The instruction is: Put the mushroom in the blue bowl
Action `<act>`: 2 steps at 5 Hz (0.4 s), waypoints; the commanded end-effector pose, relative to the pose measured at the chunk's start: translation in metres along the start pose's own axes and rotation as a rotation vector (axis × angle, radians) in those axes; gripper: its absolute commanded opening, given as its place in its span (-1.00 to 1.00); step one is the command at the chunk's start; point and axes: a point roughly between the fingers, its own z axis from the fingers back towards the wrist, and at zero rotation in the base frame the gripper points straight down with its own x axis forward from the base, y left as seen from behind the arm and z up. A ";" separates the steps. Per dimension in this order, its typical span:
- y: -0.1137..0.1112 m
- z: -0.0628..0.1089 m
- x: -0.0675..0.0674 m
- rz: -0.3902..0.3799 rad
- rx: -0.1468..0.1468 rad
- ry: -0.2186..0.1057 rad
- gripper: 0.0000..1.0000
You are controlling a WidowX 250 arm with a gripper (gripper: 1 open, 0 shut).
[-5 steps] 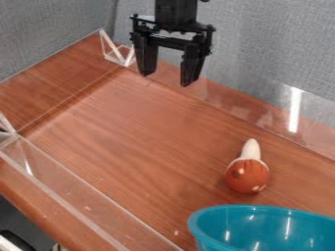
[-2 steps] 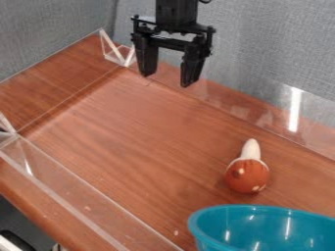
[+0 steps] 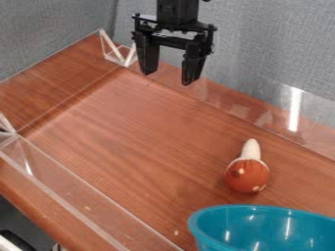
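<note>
The mushroom [image 3: 248, 170] lies on its side on the wooden table at the right, red-orange cap toward the front and cream stem pointing back. Just in front of it, the blue bowl [image 3: 268, 233] sits at the bottom right corner, partly cut off by the frame edge. My gripper [image 3: 170, 69] hangs at the back of the table, well to the upper left of the mushroom. Its black fingers point down and stand open with nothing between them.
Low clear plastic walls [image 3: 72, 201] run along the table's front left edge and the back edge [image 3: 281, 103]. A grey fabric backdrop rises behind the table [image 3: 131, 127].
</note>
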 end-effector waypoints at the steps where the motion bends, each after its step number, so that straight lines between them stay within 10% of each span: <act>1: -0.003 0.015 0.002 -0.008 0.002 -0.050 1.00; 2: -0.003 0.014 0.001 -0.009 0.003 -0.045 1.00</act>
